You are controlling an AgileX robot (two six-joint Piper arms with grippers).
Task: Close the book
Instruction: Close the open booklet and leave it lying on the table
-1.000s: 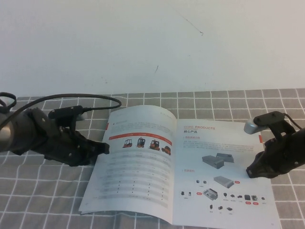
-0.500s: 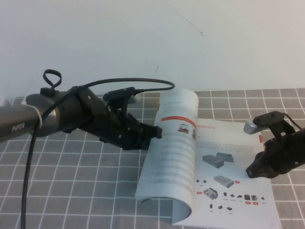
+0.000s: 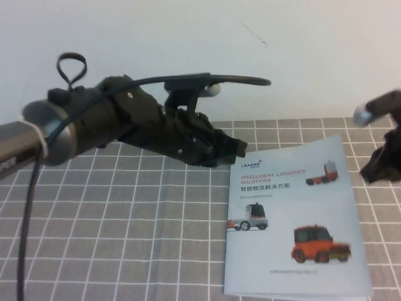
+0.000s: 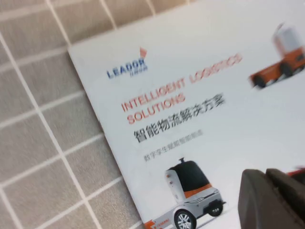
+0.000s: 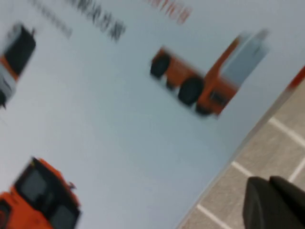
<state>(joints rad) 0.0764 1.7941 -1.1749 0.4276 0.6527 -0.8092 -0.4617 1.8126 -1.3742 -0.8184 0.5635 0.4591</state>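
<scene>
The book [image 3: 288, 219] lies shut but not quite flat on the right side of the table, its white cover up, showing orange vehicles and the title "Intelligent Logistics Solutions". My left gripper [image 3: 237, 149] hovers at the book's far left corner, fingers shut with nothing between them. The left wrist view has the cover [image 4: 190, 95] under the left gripper [image 4: 267, 177]. My right gripper [image 3: 369, 174] sits just off the book's far right edge, also shut and empty. In the right wrist view the right gripper [image 5: 268, 183] is over the cloth beside the cover [image 5: 119, 119].
A grey checked tablecloth [image 3: 125, 219] covers the table. A white wall stands behind. The left arm's black cable [image 3: 238, 79] arches above the arm, with a loop [image 3: 70, 63] near its base.
The left arm swept rightward, carrying the left pages over onto the right ones, so the book is now shut, cover up. The right gripper lifted off the right page and moved back to the right.
</scene>
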